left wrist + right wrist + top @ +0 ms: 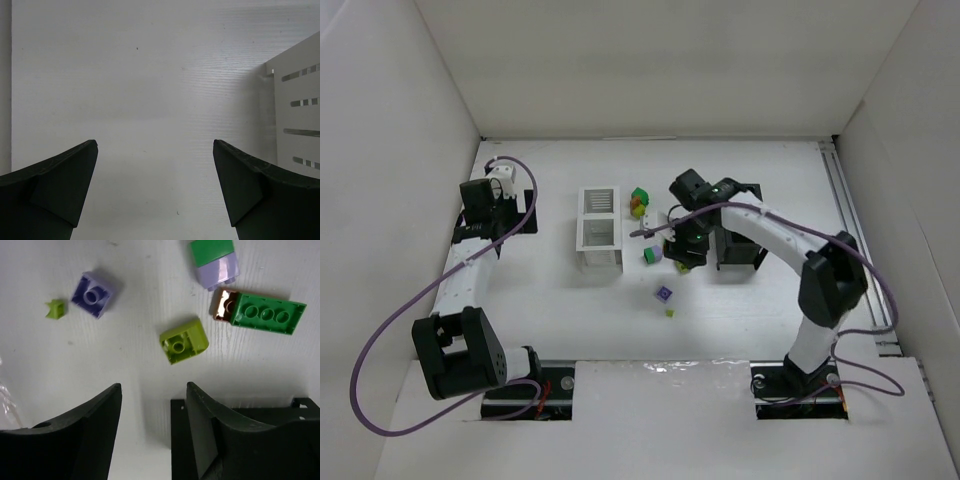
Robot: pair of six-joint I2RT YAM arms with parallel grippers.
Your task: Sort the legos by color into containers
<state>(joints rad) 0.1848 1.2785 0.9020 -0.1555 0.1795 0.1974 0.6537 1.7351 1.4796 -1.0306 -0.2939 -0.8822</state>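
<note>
The white container point(598, 228) stands mid-table, and its slatted wall shows at the right of the left wrist view point(295, 110). The black container point(738, 256) is partly under my right arm; its corner shows in the right wrist view point(180, 440). My right gripper point(154, 390) is open and empty, above bare table beside that corner point(682, 258). Ahead of it lie a yellow-green lego point(183, 341), a purple lego point(92, 294), a tiny yellow-green piece point(55, 308), a green-on-lavender lego point(215, 262) and a green plate point(265, 314). My left gripper point(155, 145) point(505, 215) is open and empty, left of the white container.
A small cluster of green, orange and yellow legos point(638, 202) sits just right of the white container. White walls enclose the table on three sides. A rail point(855, 215) runs along the right edge. A clear plastic scrap point(7, 405) shows at the left of the right wrist view.
</note>
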